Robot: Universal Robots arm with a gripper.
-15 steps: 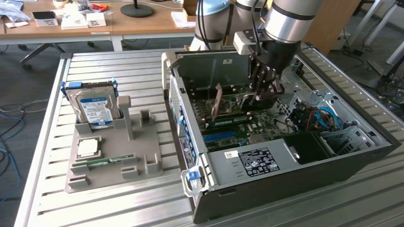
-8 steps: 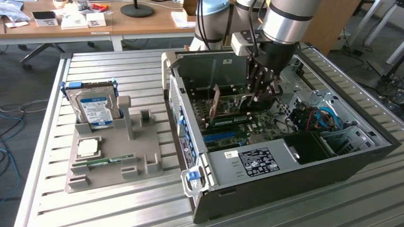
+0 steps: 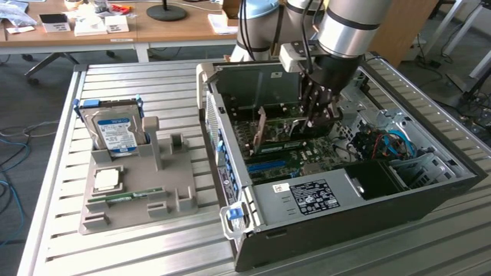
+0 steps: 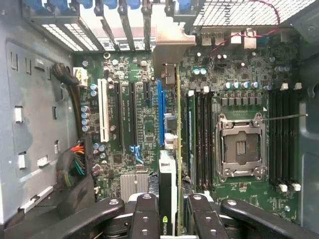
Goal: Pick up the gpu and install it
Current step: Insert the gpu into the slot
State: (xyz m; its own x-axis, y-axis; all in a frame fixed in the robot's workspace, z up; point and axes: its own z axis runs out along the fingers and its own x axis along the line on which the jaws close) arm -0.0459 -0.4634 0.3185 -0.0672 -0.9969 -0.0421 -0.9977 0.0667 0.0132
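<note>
on the exterior view's left a hard drive (image 3: 115, 129) stands in a grey holder (image 3: 138, 195) on the slatted surface (image 3: 61, 172). to its right, inside the open case (image 3: 368, 201), the end effector (image 3: 318, 115) is clamped on the gpu (image 3: 284, 129), which stands on edge over the motherboard (image 4: 129, 124) beside a blue slot (image 4: 160, 107).

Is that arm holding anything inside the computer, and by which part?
Yes, the gpu: the fingers pinch its two faces at the edge farthest from the motherboard.

silver-grey arm (image 3: 349, 26), black band, black cables (image 3: 306, 29); black jaws, round screws.
</note>
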